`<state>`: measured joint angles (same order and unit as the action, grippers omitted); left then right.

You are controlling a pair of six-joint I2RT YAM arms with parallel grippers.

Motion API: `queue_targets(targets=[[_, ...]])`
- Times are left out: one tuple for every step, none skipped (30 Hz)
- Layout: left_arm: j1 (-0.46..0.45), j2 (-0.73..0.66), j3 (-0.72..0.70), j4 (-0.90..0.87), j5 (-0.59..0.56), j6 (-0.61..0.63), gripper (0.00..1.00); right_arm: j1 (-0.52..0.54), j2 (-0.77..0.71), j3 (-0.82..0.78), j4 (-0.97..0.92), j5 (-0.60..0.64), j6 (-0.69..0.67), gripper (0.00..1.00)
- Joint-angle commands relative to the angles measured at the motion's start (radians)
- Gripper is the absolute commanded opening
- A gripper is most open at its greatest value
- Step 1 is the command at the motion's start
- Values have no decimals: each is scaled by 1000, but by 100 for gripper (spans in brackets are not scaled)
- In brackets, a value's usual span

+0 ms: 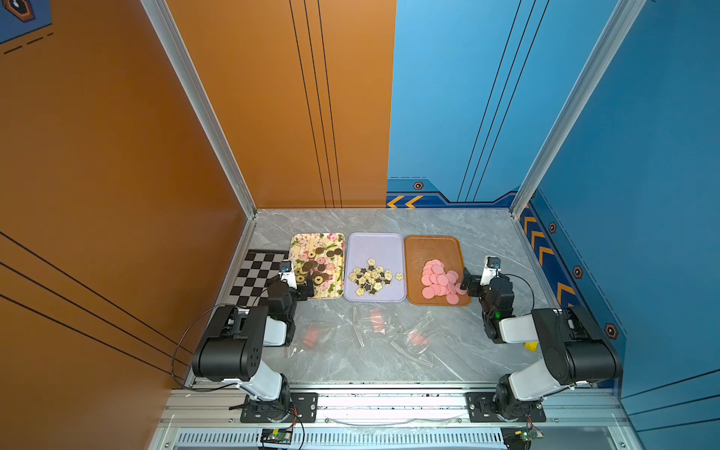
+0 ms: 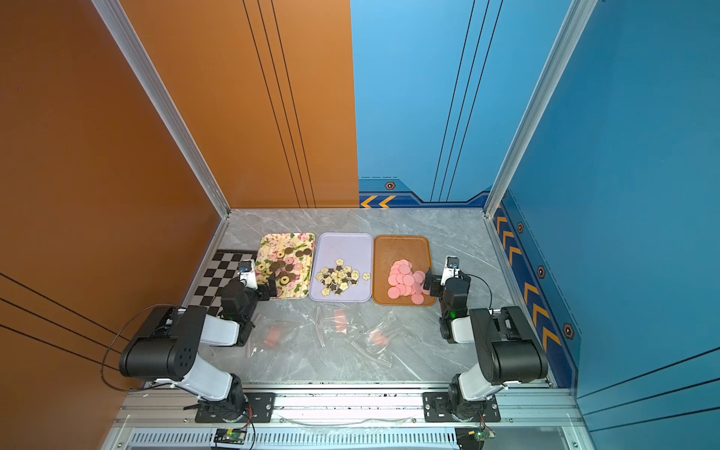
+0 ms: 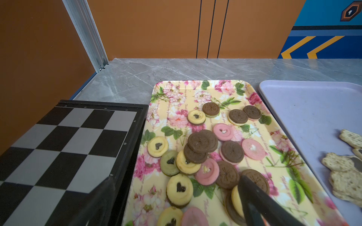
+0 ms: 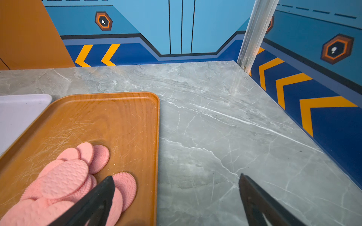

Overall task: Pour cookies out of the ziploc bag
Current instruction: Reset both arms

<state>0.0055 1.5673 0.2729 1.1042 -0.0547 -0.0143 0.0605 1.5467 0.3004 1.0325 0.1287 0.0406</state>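
Cookies [image 1: 372, 276] sit out on the trays [image 1: 376, 245], bags [image 1: 374, 321] look empty. Left hand [image 1: 307, 283] and right hand [image 1: 466, 282] gape empty (each just beside cookies), so a careless swing could scatter some.

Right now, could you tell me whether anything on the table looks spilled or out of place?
Nothing looks spilled. Three clear ziploc bags lie crumpled on the table in front of the trays, and one flower cookie sits apart from its pile on the lilac tray.
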Motion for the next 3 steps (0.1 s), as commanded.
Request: queue_targets(targets=[[-3,-7,15,-9,-17,8,98,10,-1,-8,31,17,-24,100],[3,-17,3,-6,-49,-14,98,8,-1,-7,25,17,-24,100],[12,-25,-7,-2,-87,-42,98,7,-6,-5,19,30,-19,100]])
